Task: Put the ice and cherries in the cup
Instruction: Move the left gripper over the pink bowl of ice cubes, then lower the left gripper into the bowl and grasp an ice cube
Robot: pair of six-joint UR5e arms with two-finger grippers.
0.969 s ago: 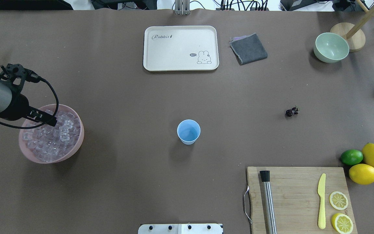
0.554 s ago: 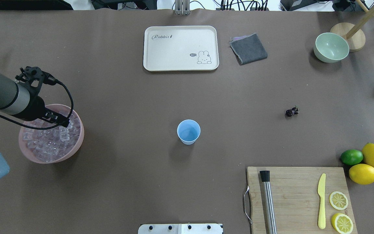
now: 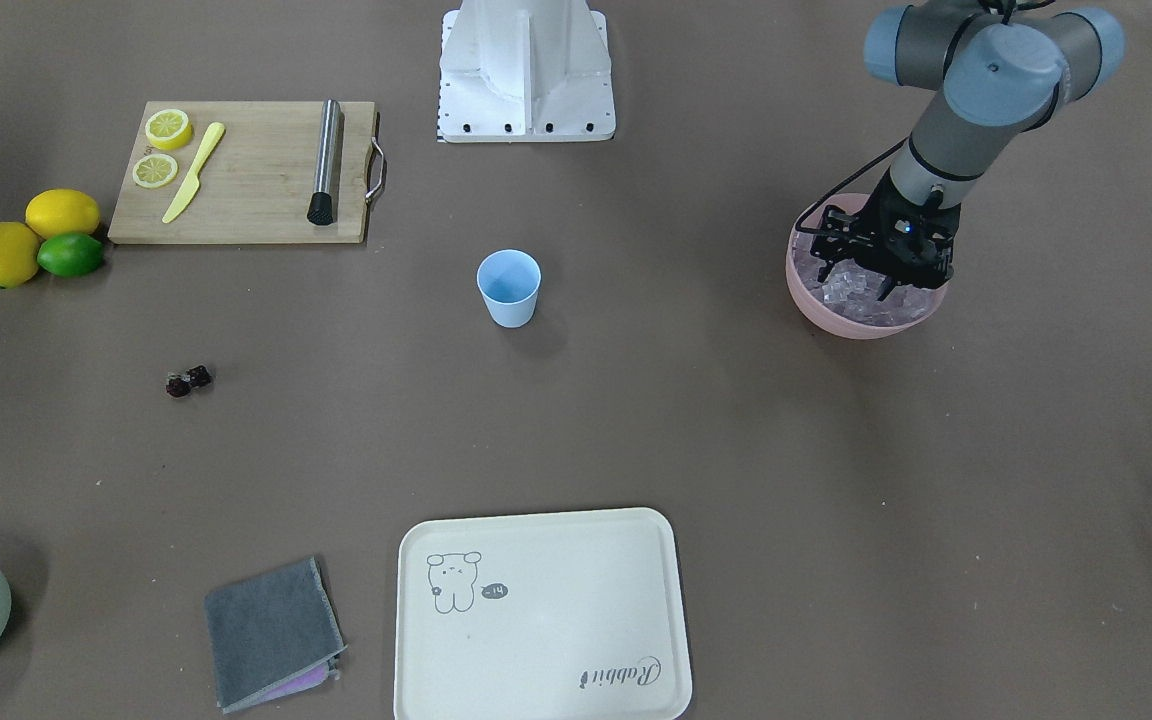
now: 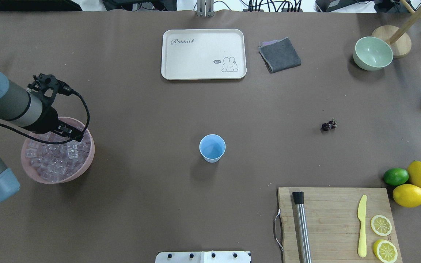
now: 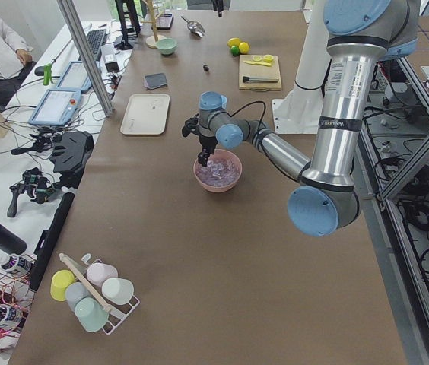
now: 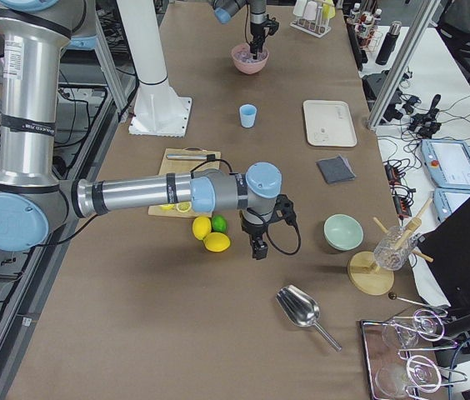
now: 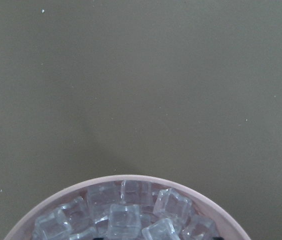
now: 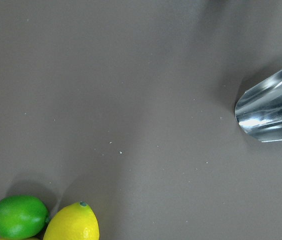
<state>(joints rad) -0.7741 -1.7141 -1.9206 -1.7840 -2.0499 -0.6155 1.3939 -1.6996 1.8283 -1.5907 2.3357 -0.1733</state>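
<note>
The light blue cup [image 4: 212, 148] stands upright mid-table, nothing showing inside it. The ice [image 4: 55, 160] fills a pink bowl [image 4: 89, 160] at the table's left side. My left gripper [image 4: 79, 137] hangs over the bowl's cup-side rim, just above the cubes. In the left wrist view only two dark tips show, far apart at the bottom edge, with ice [image 7: 123, 220] between them, so it looks open. The cherries [image 4: 328, 125] lie alone on the table, right of the cup. My right gripper [image 6: 258, 250] shows in the exterior right view, near the lemons, and at the top edge of the left view; I cannot tell its state.
A cream tray [image 4: 203, 54], a grey cloth [image 4: 280, 54] and a pale green bowl [image 4: 372, 53] line the far side. A cutting board [image 4: 334, 219] with a muddler, a yellow knife and lemon slices sits front right. Beside it lie lemons [image 4: 409, 195] and a lime; a metal scoop [image 8: 273, 107] lies beyond.
My left arm has swung in from the left edge, carrying the gripper across the pink bowl toward its cup-side rim. The cup and cherries have not moved.
</note>
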